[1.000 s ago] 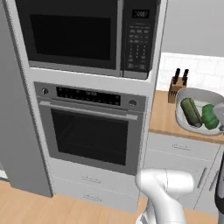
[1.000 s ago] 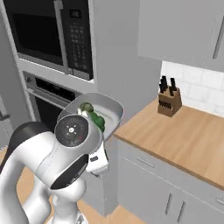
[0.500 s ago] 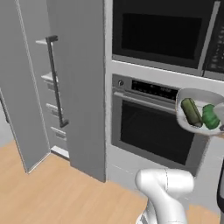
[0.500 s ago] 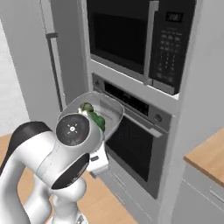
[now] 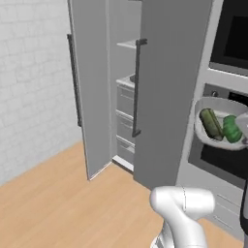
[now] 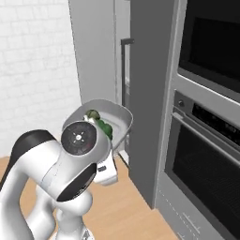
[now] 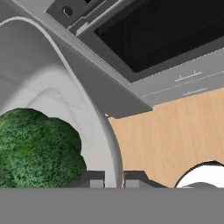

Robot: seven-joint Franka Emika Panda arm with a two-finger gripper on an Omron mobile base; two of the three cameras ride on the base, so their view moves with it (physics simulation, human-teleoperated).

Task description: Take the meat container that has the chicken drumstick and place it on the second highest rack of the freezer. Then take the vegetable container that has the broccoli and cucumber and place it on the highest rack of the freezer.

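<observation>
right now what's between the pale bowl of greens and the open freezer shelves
In the left base view, the tall grey closed door panel with its dark bar handle stands between the pale grey-white rounded bowl and the freezer's pale shelves.

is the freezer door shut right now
No, the freezer stands with a door swung open, showing pale shelves and grey drawers inside in the left base view.

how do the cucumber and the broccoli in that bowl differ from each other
The cucumber is a smooth, dark green cylinder; the broccoli is a lumpy, brighter green floret. The cucumber is long and lies lengthwise; the broccoli is short and rounded. In the left base view the cucumber lies left of the broccoli. Both sit inside the same pale bowl, which is held up in front of the oven.
</observation>
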